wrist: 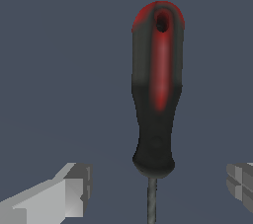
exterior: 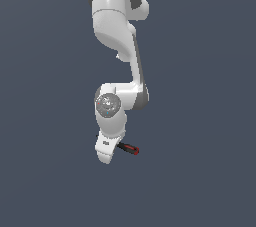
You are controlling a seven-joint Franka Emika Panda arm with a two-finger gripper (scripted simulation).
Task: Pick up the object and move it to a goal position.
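I start with the arm (exterior: 117,36): in the exterior view it hangs down from the top of the picture, white links folding to the wrist low in the middle, over a plain grey-blue counter (exterior: 200,121). Below the wrist sits the gripper (exterior: 107,155), its white body pointing down at the surface.

In the wrist view its two fingertips (wrist: 74,191) stand wide apart, one on each side of the picture, with nothing between the pads but the tool's thin shaft. So I read the gripper as spread wide and holding nothing.

The screwdriver (exterior: 129,148) lies flat on the counter, just beside the gripper in the exterior view, its black-and-red handle poking out toward the exterior view's right. From the wrist camera the screwdriver (wrist: 155,94) runs straight down the middle, handle far from the fingertips and the dark shaft passing between them.

My judgement: I am in the approach, lined up for the grasp, not yet closed. The fingers straddle the shaft near where it meets the handle, which is thin and could slip. Next I would check the fingertips are low enough, perhaps shift toward the handle, then close and lift. I see no goal marker in either view.
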